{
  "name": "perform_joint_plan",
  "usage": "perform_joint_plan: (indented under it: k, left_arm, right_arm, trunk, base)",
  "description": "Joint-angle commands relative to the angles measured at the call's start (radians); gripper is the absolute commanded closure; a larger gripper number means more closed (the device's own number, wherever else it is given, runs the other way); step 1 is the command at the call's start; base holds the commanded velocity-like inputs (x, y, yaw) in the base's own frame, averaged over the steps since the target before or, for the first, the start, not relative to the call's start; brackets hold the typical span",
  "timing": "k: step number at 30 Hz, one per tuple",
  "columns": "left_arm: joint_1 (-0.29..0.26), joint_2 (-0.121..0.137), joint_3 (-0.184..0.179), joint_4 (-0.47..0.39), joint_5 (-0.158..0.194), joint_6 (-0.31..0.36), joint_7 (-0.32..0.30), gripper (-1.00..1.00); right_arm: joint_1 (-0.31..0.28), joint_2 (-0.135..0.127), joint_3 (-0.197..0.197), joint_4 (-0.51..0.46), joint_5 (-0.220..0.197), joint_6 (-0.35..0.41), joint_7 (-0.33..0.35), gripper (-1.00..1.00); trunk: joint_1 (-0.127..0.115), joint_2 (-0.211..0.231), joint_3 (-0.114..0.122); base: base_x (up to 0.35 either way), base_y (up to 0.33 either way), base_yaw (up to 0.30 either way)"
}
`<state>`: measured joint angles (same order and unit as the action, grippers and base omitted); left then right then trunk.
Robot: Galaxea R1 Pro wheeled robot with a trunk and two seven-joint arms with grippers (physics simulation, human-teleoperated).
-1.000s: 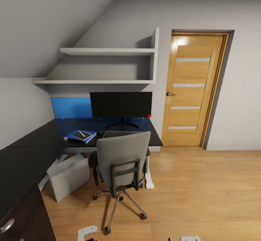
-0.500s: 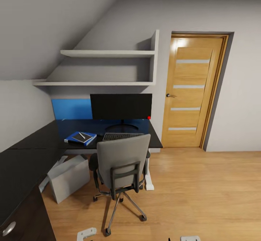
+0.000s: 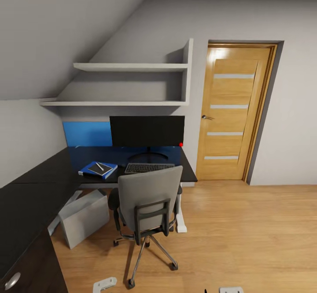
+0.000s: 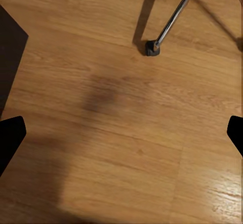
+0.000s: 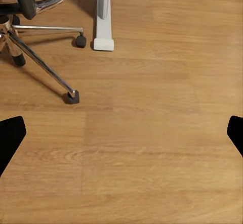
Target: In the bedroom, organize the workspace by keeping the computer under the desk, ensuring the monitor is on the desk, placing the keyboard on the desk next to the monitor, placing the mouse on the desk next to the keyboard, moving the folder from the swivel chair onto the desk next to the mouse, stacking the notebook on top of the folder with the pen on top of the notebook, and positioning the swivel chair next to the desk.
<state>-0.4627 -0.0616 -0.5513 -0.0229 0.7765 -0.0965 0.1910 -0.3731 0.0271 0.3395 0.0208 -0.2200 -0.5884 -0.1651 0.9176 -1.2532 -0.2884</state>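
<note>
The black L-shaped tabletop (image 3: 48,174) fills the room's left corner under two white shelves (image 3: 132,67), a wooden door (image 3: 233,112) to its right. The grey swivel chair (image 3: 147,200) stands just before it; the light grey computer (image 3: 83,216) leans beneath. The monitor (image 3: 147,131) sits far back, the keyboard (image 3: 149,168) in front, the blue folder (image 3: 97,169) left, carrying notebook (image 3: 100,168) and pen (image 3: 101,166). Over the wooden floor (image 5: 152,148), the left end effector (image 4: 121,133) and right end effector (image 5: 121,133) both hang spread apart.

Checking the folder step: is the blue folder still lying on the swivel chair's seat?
No, the folder lies on the desk, left of the keyboard.
</note>
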Motion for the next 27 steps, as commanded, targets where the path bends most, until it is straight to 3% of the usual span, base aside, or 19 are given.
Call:
perform_joint_plan:
  k: [1, 27]
  left_arm:
    - [-0.001, -0.001, -0.009, 0.000, 0.008, -0.002, 0.004, -1.00]
    - [-0.001, 0.003, -0.006, 0.000, 0.012, 0.003, 0.006, -1.00]
  right_arm:
    - [-0.001, 0.001, 0.009, 0.002, -0.006, -0.004, -0.004, -1.00]
    - [-0.001, 0.001, 0.009, 0.002, -0.006, -0.004, -0.004, -1.00]
  trunk:
    - [0.000, -0.001, -0.001]
    - [0.000, -0.001, -0.001]
  base:
    - [0.000, 0.000, 0.000]
    - [0.000, 0.000, 0.000]
